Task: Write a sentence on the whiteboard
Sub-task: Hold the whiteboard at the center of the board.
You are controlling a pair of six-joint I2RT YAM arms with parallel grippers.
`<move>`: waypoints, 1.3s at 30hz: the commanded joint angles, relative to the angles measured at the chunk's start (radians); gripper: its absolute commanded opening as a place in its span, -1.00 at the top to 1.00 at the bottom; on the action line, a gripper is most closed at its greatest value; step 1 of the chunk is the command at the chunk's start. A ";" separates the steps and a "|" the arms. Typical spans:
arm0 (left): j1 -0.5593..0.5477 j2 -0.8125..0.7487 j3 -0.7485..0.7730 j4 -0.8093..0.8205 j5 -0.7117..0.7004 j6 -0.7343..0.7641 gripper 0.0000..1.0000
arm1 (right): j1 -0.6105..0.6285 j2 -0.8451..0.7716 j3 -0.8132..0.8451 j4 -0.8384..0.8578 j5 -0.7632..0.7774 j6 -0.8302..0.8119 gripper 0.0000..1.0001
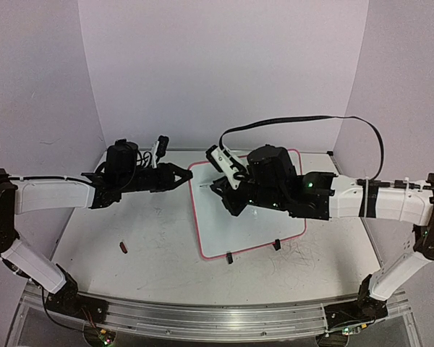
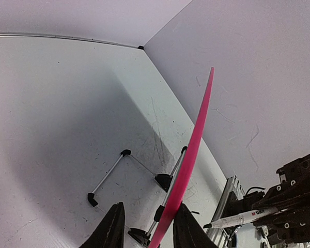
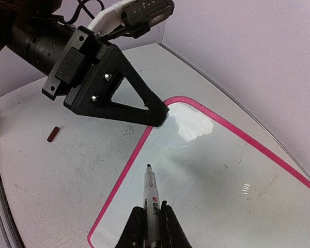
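The whiteboard (image 1: 253, 224), white with a pink rim (image 2: 196, 134), stands propped up on the table with two black clip feet (image 1: 229, 258) at its near edge. No sentence is in view on it, only faint marks. My left gripper (image 1: 182, 176) straddles the board's far-left rim. In the left wrist view the rim leans against the right fingertip (image 2: 182, 212) of the left gripper (image 2: 150, 206), with a gap to the other finger. My right gripper (image 3: 151, 207) is shut on a white marker (image 3: 151, 191). The marker's black tip points at the board's left part, just above the surface.
A small dark red-brown cap-like piece (image 1: 123, 247) lies on the scuffed table to the left of the board. A black cable (image 1: 304, 119) arcs above the right arm. Lilac walls close the back and sides. An aluminium rail (image 1: 202, 318) runs along the near edge.
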 commanded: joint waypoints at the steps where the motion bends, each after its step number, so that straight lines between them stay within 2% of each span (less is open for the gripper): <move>1: 0.001 0.012 0.049 0.067 0.047 0.015 0.35 | 0.014 0.026 0.063 0.061 0.034 -0.008 1.00; 9: 0.001 0.030 0.053 0.075 0.059 0.024 0.54 | 0.035 0.058 0.068 0.060 0.059 -0.029 1.00; 18: 0.001 0.054 0.063 0.076 0.082 0.027 0.57 | 0.043 0.005 0.008 0.060 0.099 -0.020 1.00; 26: 0.001 0.056 0.061 0.076 0.083 0.033 0.75 | 0.051 -0.004 -0.007 0.067 0.103 -0.007 1.00; 39: 0.001 0.049 0.048 0.076 0.095 0.053 0.90 | 0.078 -0.004 -0.027 0.138 0.170 0.020 1.00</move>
